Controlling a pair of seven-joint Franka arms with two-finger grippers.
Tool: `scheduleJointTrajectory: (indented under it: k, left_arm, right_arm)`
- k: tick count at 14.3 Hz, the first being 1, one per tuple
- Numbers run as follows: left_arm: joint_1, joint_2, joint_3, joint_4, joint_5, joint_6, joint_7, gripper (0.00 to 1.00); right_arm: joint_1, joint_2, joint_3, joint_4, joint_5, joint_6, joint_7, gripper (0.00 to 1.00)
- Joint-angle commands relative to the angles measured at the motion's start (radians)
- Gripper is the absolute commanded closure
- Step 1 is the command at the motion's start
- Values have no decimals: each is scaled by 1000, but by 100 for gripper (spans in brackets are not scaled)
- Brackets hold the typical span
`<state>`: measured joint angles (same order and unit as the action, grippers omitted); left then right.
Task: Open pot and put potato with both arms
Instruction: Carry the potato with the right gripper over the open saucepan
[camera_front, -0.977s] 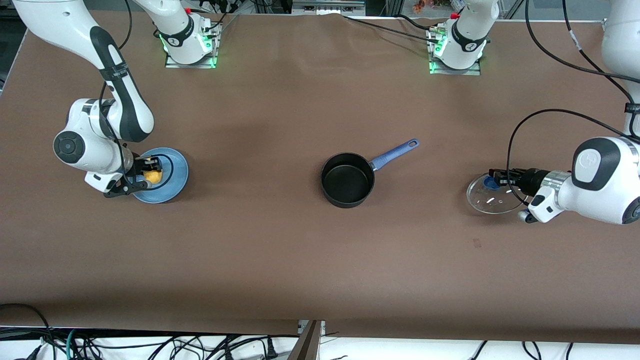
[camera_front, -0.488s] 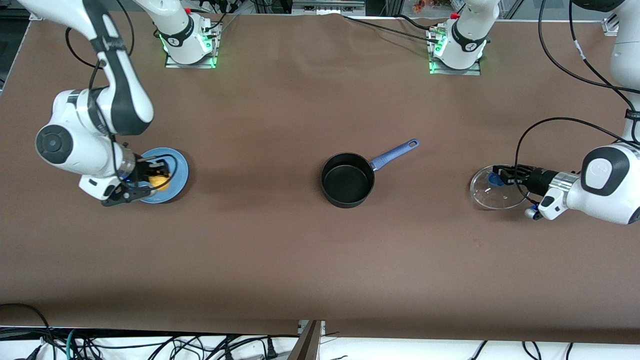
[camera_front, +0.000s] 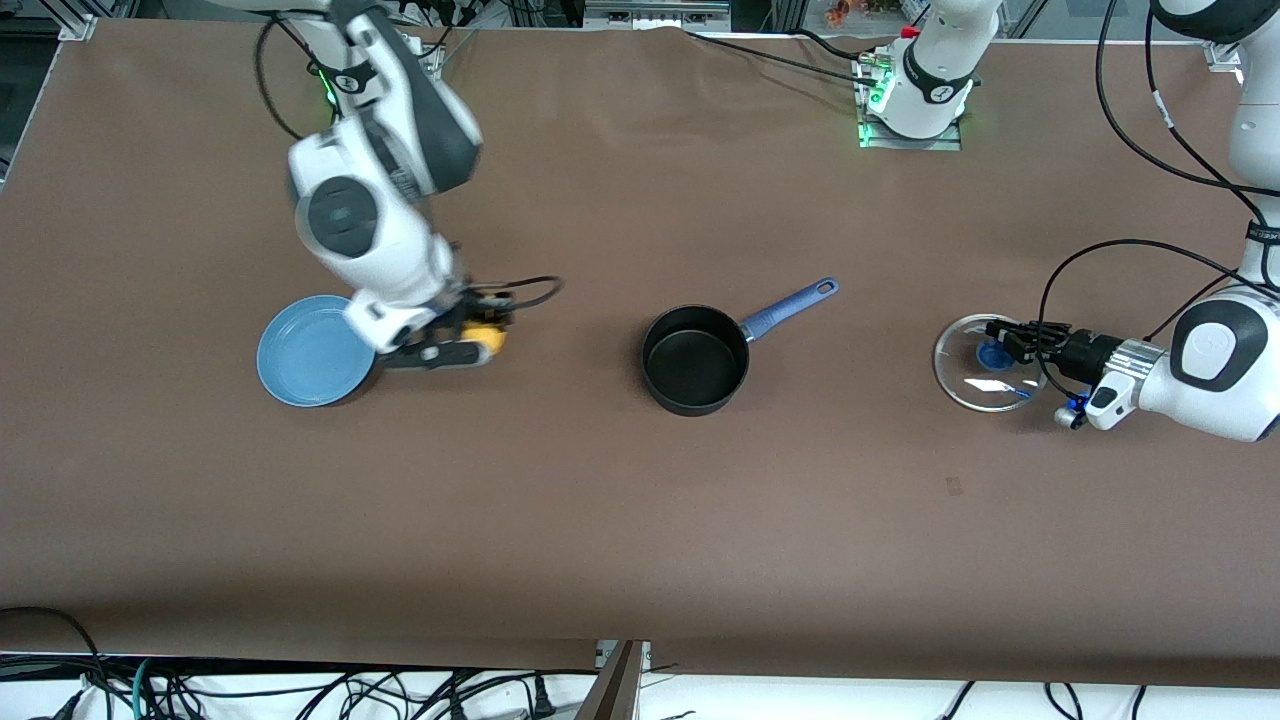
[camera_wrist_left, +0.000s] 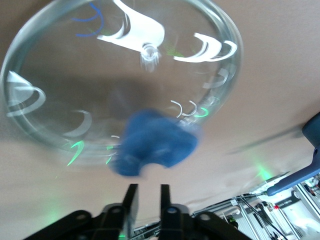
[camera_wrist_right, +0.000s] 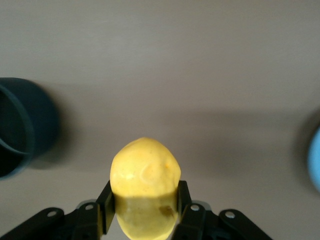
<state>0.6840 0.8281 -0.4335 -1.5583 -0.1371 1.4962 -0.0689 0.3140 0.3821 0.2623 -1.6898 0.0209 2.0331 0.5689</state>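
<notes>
Two grippers: one carries, one is near the lid.
Pot (camera_front: 696, 360): lidless, mid-table.
Lid (camera_front: 985, 363): toward the left arm's end of the table.
Left gripper (camera_front: 1010, 340): by the lid's blue knob (camera_wrist_left: 155, 142), fingers slightly apart.
Right gripper (camera_front: 480, 325): pinching the potato (camera_wrist_right: 145, 187) over bare tabletop, between plate (camera_front: 305, 350) and pot.

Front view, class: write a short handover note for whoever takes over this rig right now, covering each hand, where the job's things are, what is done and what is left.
Right hand: shut on the potato, in the air over bare table between the blue plate and the pot.
Left hand: at the lid's blue knob; the lid is toward the left arm's end of the table.
Done: pot uncovered, nothing in it; potato lifted off the plate.
Left: carry the potato over the pot and drop it in.
</notes>
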Motion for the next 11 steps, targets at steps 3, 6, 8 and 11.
scheduleJointTrajectory:
  k: [3, 6, 8, 11]
  left_arm:
    - [29, -1, -11, 27, -30, -56, 23, 0]
    - [28, -75, -39, 89, -24, -132, 24, 0]
    - [20, -177, -80, 107, -10, -140, 23, 0]
    - [-15, -351, -155, 107, 85, -142, 26, 0]
  right_arm:
    - [143, 196, -8, 238, -12, 44, 288, 92]
    - [214, 267, -9, 291, -13, 139, 403, 92]
    - [234, 290, -9, 294, -13, 212, 442, 92]
    - [263, 334, -11, 308, -13, 317, 499, 92]
